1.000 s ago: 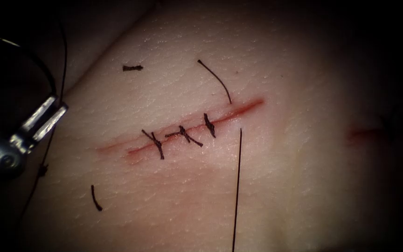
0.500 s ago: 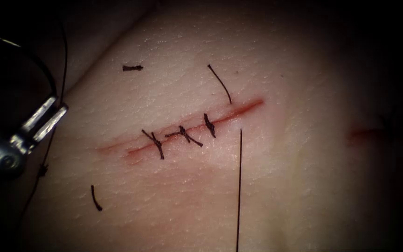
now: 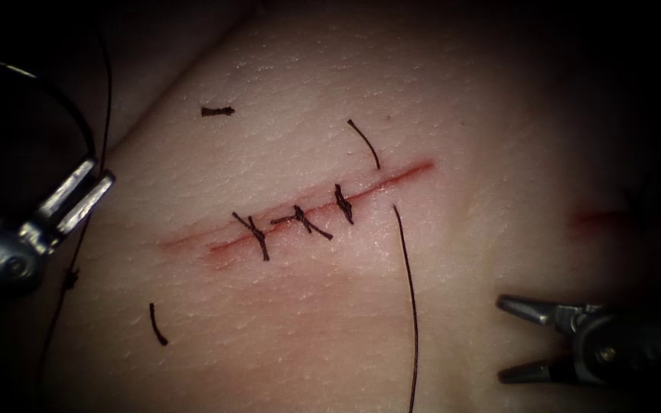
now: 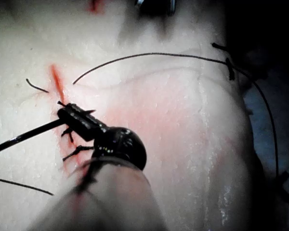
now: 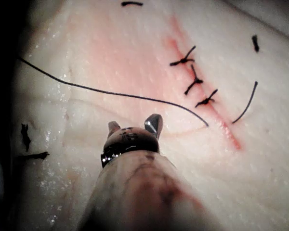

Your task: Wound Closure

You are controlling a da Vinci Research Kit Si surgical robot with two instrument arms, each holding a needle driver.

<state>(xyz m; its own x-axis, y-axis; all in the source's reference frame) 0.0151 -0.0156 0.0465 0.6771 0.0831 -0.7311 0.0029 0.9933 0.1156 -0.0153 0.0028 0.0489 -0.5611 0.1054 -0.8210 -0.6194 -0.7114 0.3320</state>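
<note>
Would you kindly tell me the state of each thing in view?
Left tool: jaws shut on the needle.
Needle: held near one end, clear of the tissue.
Right tool: jaws open, holding nothing.
Cut: three stitches in, right end open.
Thread: slack, passing under the cut's right part.

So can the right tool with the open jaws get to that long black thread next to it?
Probably yes. The right tool has its jaws open and empty, and only bare tissue lies between it and the long thread.

Surgical training bench in a laboratory: a slab of pork-belly tissue (image 3: 453,99) bearing a cut (image 3: 307,208) closed by three knotted stitches (image 3: 300,219), with loose black thread (image 3: 407,298).
</note>
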